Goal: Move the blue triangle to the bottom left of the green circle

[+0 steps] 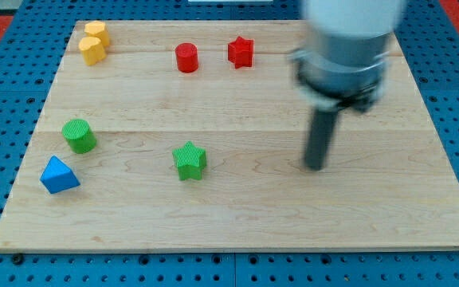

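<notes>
Nearly done, by my reckoning: the blue triangle (pixel 58 175) already sits below and slightly toward the view's left of the green circle (pixel 79 135), close beside it with a thin strip of wood showing between them.
What is left: perhaps nothing, or at most a small nudge if a more diagonal placement is wanted; from where I stand that is a judgement, not something I can settle.
Tip position: my tip (pixel 315 167) is moving fast low over the board (pixel 237 215) well over toward the view's right, far apart from the blue triangle and the green circle, with the green star (pixel 190 160) lying between it and them.
Tip state: it is a bare rod with nothing to open or close; it touches no block at this moment.
Blue triangle, look: a bright blue wedge-like block, its upper face lighter than its sides, one corner pointing up the board, sitting flat near the board's lower-left corner but clear of the edge.
Green circle, look: a short green cylinder, upright.
Other blocks: a red cylinder (pixel 186 58) and a red star (pixel 241 52) along the view's top, and two yellow blocks (pixel 93 43) touching each other at the top left, their shapes hard to make out.
</notes>
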`<control>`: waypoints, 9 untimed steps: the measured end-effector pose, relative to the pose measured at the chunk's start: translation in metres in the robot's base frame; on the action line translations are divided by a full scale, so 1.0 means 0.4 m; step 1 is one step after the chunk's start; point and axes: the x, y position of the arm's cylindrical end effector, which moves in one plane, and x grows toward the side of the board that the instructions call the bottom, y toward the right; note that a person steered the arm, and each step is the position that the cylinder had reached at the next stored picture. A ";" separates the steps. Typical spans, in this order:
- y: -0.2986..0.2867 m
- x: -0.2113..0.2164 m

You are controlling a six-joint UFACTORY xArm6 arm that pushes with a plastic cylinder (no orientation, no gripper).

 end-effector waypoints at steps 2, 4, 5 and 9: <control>0.247 -0.315; -0.130 -0.248; 0.002 -0.287; -0.080 -0.232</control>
